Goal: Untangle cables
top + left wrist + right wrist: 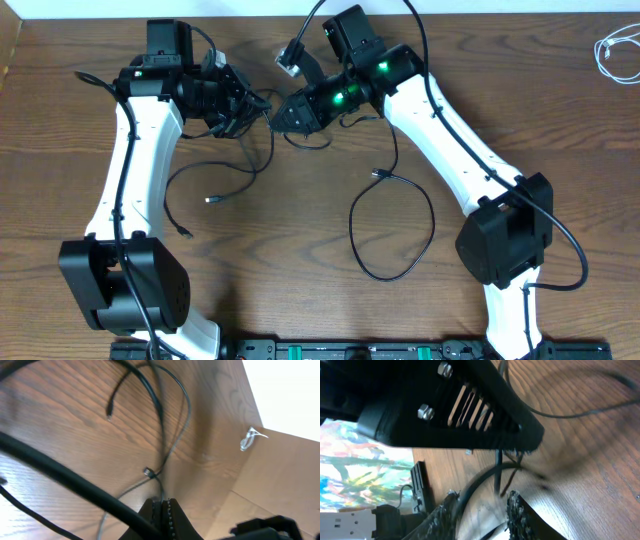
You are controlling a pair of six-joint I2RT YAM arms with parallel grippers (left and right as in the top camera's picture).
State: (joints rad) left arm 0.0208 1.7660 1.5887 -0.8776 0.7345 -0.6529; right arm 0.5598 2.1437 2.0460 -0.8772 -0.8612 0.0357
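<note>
One black cable [262,160] hangs from my left gripper [255,108] and trails down the table to a small plug [211,199]. The left wrist view shows the left gripper [162,503] shut on this thin black cable [161,467], which runs up the wood past a small connector [148,472]. My right gripper [278,117] is close beside the left one. Its jaws [482,502] stand apart, and a black cable [470,494] passes between them near the left finger. A second black cable [431,215] lies in a loose loop at the centre right. The white cable [612,50] is coiled at the far right corner.
The left arm's gripper body [445,405] fills the top of the right wrist view, very close. Thick black arm wires [75,487] cross the left wrist view. The white cable [248,439] lies near the table's far edge. Both arm bases stand along the front edge.
</note>
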